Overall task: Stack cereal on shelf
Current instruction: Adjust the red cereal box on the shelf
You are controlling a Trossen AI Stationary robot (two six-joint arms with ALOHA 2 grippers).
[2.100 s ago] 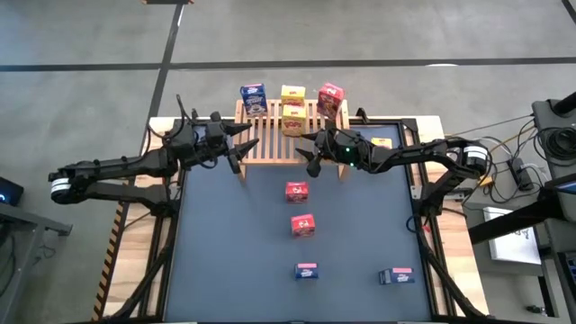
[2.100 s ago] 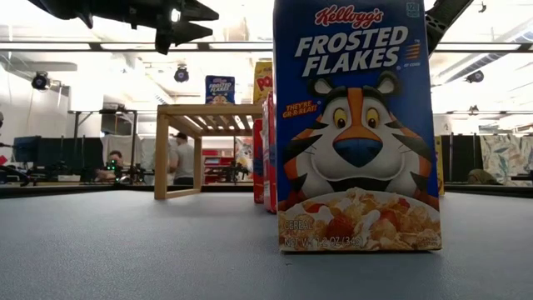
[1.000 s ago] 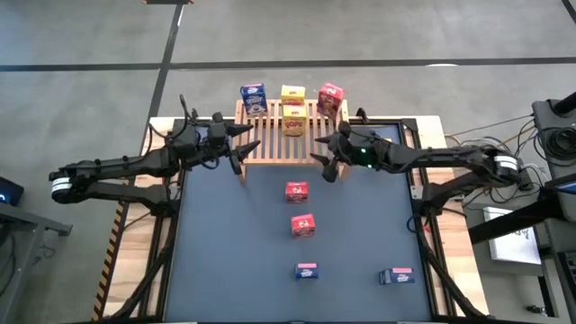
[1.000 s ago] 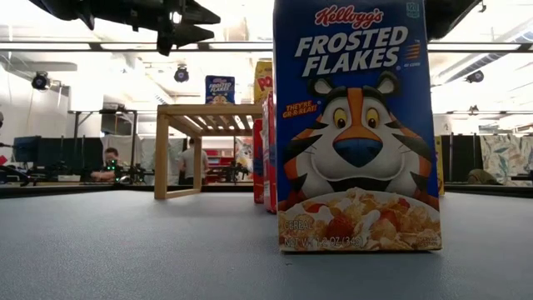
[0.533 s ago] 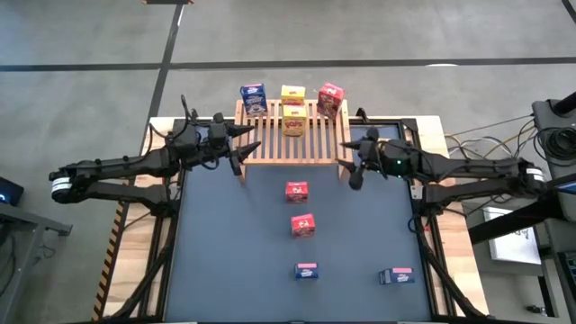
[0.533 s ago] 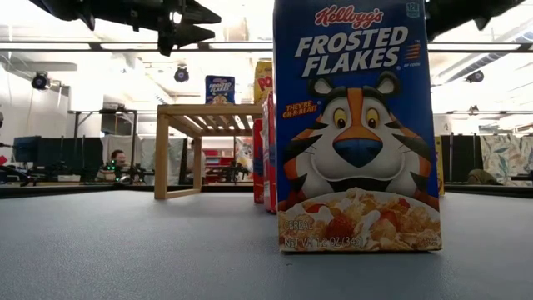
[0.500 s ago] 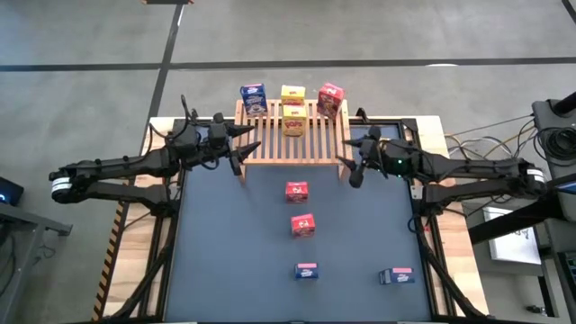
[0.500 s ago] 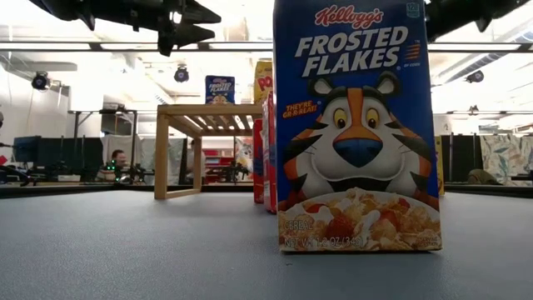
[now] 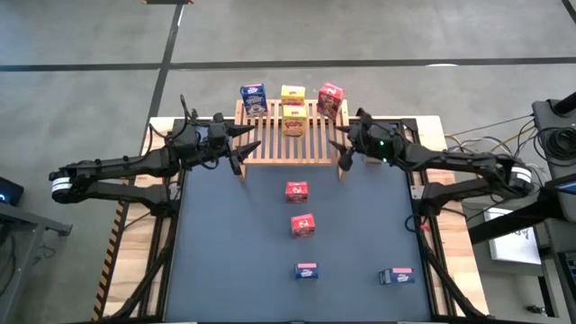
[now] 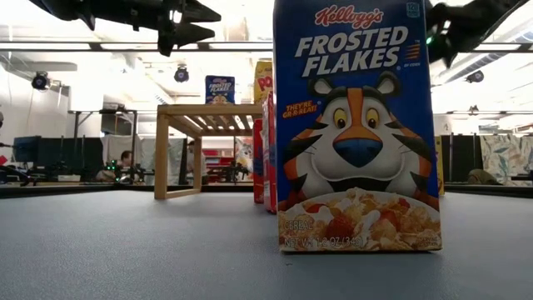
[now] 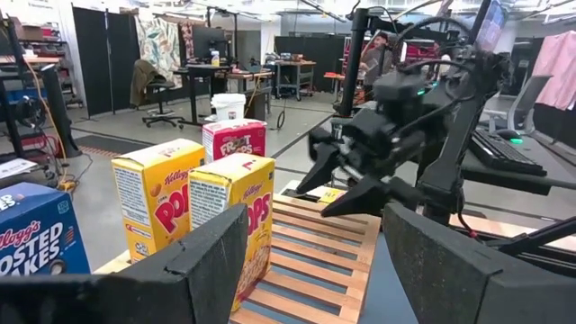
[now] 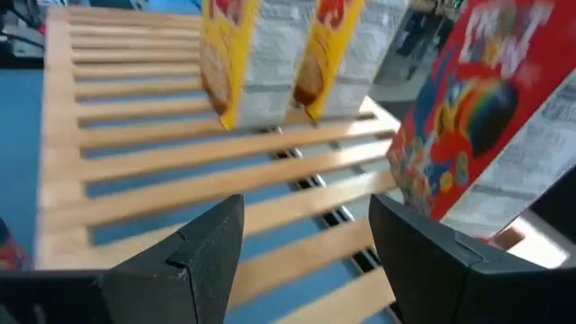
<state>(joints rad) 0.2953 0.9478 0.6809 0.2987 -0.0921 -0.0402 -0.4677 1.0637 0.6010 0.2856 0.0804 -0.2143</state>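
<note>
Over the right end of the shelf (image 9: 290, 137) hangs the right gripper (image 9: 343, 155), its two fingers (image 12: 202, 252) spread apart and holding nothing; in its wrist view the slats lie just beneath them, with the red box (image 12: 486, 126) on the shelf tilted close by; the left gripper (image 9: 241, 151) hovers at the shelf's left end, fingers (image 11: 202, 261) likewise parted and empty, touching no box.

On the shelf stand four boxes of cereal: one blue box (image 9: 253, 98) at the far left corner, two yellow boxes (image 9: 292, 94) in the middle, the nearer yellow one (image 9: 293, 119) just in front of the other, and the one red box (image 9: 330, 99) at the far right corner; a further yellow box (image 9: 382, 142) lies beside the shelf's right end, partly hidden under the right arm.

On the dark table (image 9: 225, 252) in front of the shelf are four more: two red boxes, the first (image 9: 297, 191) nearest the shelf, the second (image 9: 302, 225) behind it; one blue box farther still, which fills the low view as a Frosted Flakes front; and one blue box (image 9: 396, 275) well apart toward the table's right corner.
</note>
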